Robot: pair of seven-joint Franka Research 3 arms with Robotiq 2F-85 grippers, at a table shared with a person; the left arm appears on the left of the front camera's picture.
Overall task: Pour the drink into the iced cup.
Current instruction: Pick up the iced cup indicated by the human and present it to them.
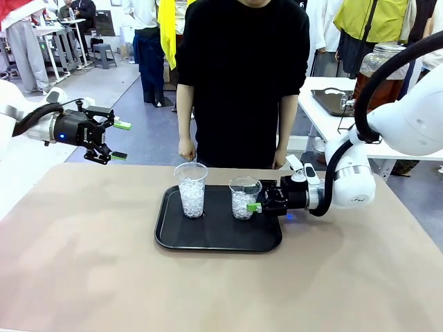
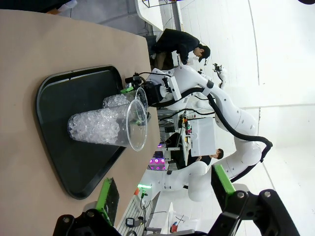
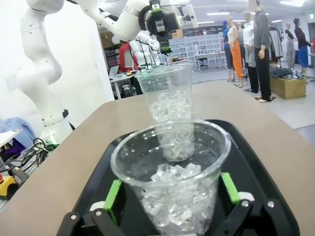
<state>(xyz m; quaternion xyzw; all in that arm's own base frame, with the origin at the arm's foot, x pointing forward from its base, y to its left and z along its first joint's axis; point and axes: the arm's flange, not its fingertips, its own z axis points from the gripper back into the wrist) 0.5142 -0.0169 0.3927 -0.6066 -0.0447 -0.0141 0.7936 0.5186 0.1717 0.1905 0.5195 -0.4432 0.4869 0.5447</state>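
text: none legible | labels: none | brands: none | numbers: none

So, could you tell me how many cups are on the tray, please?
2: a taller cup left on the tray, a shorter cup right, between the right gripper's open jaws.

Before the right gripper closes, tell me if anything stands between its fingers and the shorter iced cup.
Nothing visible does. The open right gripper straddles the shorter cup; the taller cup stands beyond it on the tray.

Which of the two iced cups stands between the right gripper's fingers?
The shorter cup, on the tray's right half; the taller cup stands free, left of it.
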